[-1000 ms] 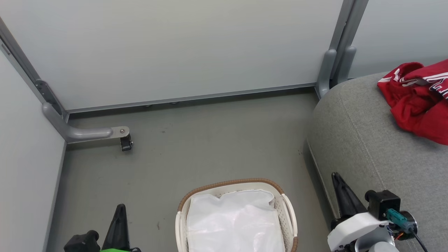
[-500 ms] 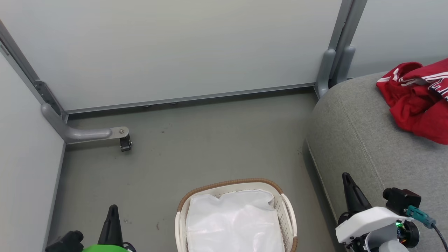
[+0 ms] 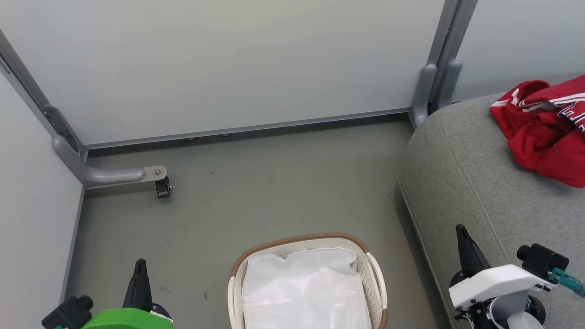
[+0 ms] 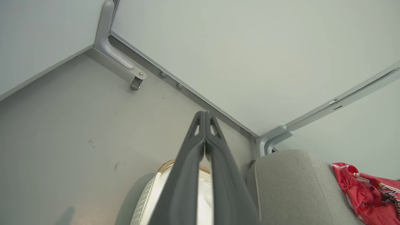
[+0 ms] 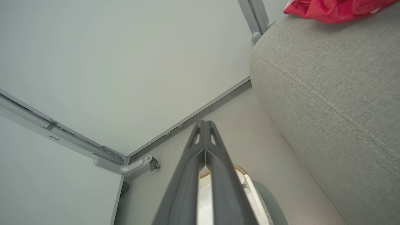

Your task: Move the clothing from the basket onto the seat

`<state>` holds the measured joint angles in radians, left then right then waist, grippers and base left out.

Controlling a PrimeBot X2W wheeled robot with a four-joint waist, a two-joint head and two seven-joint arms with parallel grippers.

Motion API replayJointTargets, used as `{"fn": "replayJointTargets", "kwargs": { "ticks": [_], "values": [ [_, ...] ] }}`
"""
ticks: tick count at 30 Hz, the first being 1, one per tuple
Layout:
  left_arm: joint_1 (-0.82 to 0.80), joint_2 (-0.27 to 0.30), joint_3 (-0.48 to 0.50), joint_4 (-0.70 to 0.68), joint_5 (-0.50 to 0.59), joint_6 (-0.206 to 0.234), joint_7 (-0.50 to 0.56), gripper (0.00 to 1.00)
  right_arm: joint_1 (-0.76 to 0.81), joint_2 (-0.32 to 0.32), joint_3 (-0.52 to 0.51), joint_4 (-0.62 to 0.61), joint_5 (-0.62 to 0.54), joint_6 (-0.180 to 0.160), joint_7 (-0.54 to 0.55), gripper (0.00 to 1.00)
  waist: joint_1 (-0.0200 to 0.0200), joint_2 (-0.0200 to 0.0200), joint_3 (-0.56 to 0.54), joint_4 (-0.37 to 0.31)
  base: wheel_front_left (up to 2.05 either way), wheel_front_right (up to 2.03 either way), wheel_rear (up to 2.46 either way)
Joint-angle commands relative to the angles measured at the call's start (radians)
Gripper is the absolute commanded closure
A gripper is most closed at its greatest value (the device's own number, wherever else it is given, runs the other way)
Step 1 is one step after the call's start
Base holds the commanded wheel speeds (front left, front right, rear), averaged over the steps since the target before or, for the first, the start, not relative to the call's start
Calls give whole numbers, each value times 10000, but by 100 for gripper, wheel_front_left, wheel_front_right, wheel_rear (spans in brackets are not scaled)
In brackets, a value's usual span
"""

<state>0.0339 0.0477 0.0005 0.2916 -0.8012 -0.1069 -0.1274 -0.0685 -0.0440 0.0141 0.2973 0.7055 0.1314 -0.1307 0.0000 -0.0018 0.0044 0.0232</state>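
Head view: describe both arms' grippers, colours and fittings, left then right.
Left gripper: long, tapering dark fingers on a bright green housing, with a black block beside it. Right gripper: the same dark fingers on a white housing, with a black box and a teal plug.

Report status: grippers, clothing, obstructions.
Left gripper shut, empty; right gripper shut, empty. Clothing on the seat; basket holds white liner, no garments seen. No obstruction seen.

Left gripper (image 3: 140,264) low at left, fingers pressed together, empty. Right gripper (image 3: 460,229) low at right, likewise closed, empty.
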Motion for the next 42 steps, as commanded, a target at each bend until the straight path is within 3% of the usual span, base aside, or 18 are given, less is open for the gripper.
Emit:
{"fn": "replayJointTargets", "kwargs": {
  "ticks": [1, 42],
  "values": [
    [-328, 25, 91, -172, -314, -78, 80, 100, -231, -60, -78, -184, 376, -3, 88, 100, 0, 5, 0, -3, 0, 0, 0],
    [-986, 35, 668, -345, -4522, -177, 1352, 100, -369, -94, -723, -394, 5091, -7, 1359, 100, 0, 10, -6, -103, 0, 0, 0]
  ]
}}
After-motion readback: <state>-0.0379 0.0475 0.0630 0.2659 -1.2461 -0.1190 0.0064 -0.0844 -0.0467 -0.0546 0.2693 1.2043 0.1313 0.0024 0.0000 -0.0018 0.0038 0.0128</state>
